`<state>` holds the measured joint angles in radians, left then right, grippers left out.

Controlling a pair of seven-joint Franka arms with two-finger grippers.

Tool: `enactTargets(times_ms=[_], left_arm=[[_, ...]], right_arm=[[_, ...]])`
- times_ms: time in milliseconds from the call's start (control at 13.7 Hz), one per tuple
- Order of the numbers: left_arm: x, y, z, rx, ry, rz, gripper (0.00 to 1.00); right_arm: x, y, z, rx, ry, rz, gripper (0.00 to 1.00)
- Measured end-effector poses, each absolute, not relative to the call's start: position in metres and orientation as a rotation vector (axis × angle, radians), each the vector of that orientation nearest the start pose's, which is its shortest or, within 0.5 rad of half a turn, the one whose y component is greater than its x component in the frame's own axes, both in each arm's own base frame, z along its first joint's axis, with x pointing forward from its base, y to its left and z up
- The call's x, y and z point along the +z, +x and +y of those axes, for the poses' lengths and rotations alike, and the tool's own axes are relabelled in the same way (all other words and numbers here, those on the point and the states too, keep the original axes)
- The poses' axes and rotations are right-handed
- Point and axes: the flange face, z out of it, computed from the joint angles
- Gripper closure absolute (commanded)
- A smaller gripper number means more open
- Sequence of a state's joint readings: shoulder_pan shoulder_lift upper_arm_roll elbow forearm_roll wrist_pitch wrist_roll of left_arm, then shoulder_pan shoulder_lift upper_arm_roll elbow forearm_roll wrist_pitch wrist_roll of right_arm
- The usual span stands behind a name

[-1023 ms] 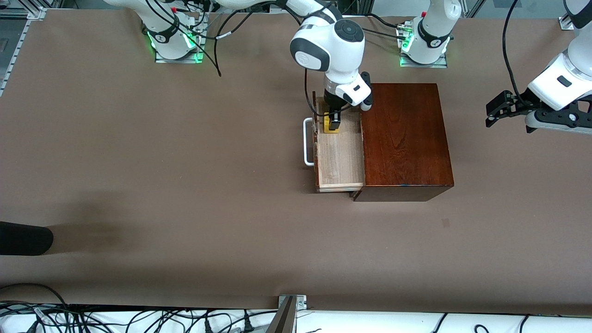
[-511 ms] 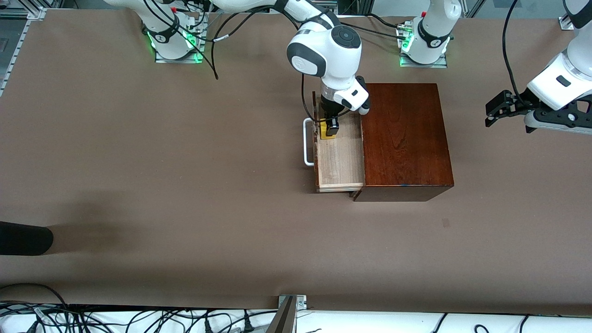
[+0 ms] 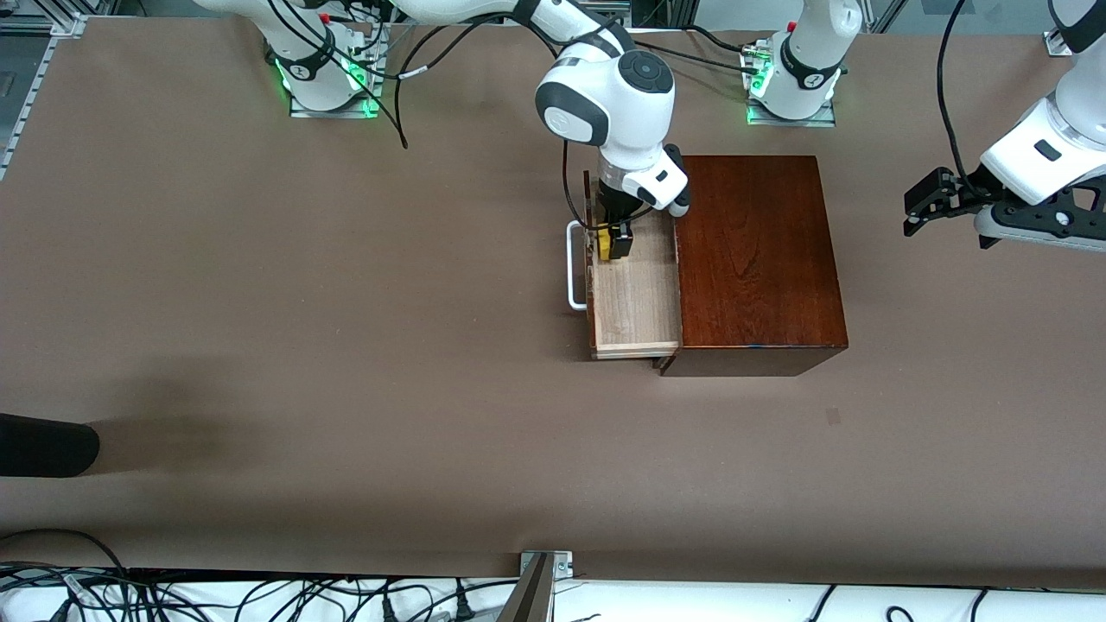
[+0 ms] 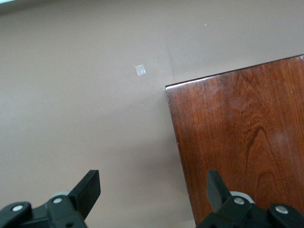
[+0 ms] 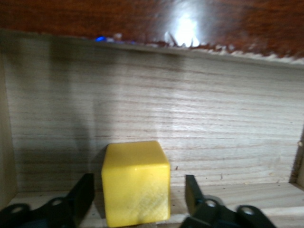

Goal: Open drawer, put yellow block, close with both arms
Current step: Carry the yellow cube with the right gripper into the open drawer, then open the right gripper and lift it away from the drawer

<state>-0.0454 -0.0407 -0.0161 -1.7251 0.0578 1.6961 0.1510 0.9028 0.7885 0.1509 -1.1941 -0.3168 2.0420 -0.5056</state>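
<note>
1. The drawer (image 3: 635, 298) is pulled out of the shiny red-brown wooden box (image 3: 759, 259), which sits a bit nearer the bench's robot-side edge than its camera-side edge, toward the left arm's end.
2. The drawer is a pale tray of rough, stripy wood, with a white bent bar handle (image 3: 574, 265) on its dark front.
3. The yellow block (image 5: 137, 183) is a small, smooth cube with 6 square sides. It sits on the drawer floor, in the corner nearest the robot bases, close to the front wall.
4. The right gripper (image 3: 613, 241) is down inside the drawer. Its 2 black fingers (image 5: 81, 197) stand a little apart on each side of the block, not squeezing it.
5. The left gripper (image 3: 923, 203) waits in the air near the bench edge at the left arm's end, its jaws spread wide.
</note>
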Motion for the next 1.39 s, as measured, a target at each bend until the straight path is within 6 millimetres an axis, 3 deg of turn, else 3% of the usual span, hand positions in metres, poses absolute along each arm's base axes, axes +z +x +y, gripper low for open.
enactTargets(times_ms=[292, 438, 584, 804, 950, 1169, 1388], left_arm=[[0.586, 0.545, -0.028, 0.044, -3.026, 0.607, 0.00], [0.589, 0.539, -0.029, 0.152, -2.988, 0.819, 0.00], [0.587, 0.540, -0.030, 0.242, -2.929, 1.108, 0.00], [0.562, 0.545, -0.035, 0.370, -2.923, 1.449, 0.00], [0.539, 0.524, -0.056, 0.689, -2.938, 1.629, 0.00], [0.520, 0.501, -0.141, 0.940, -2.800, 1.897, 0.00], [0.492, 0.500, -0.230, 0.922, -2.666, 2.120, 0.00]], right_arm=[[0.364, 0.430, 0.644, 0.288, 2.048, 2.169, 0.00], [0.404, 0.441, 0.638, 0.372, 2.070, 2.137, 0.00], [0.451, 0.469, 0.611, 0.447, 2.124, 2.060, 0.00], [0.521, 0.533, 0.533, 0.539, 2.295, 1.892, 0.00], [0.562, 0.559, 0.474, 0.511, 2.456, 1.787, 0.00], [0.613, 0.579, 0.384, 0.505, 2.687, 1.579, 0.00], [0.638, 0.579, 0.288, 0.451, 2.870, 1.355, 0.00]])
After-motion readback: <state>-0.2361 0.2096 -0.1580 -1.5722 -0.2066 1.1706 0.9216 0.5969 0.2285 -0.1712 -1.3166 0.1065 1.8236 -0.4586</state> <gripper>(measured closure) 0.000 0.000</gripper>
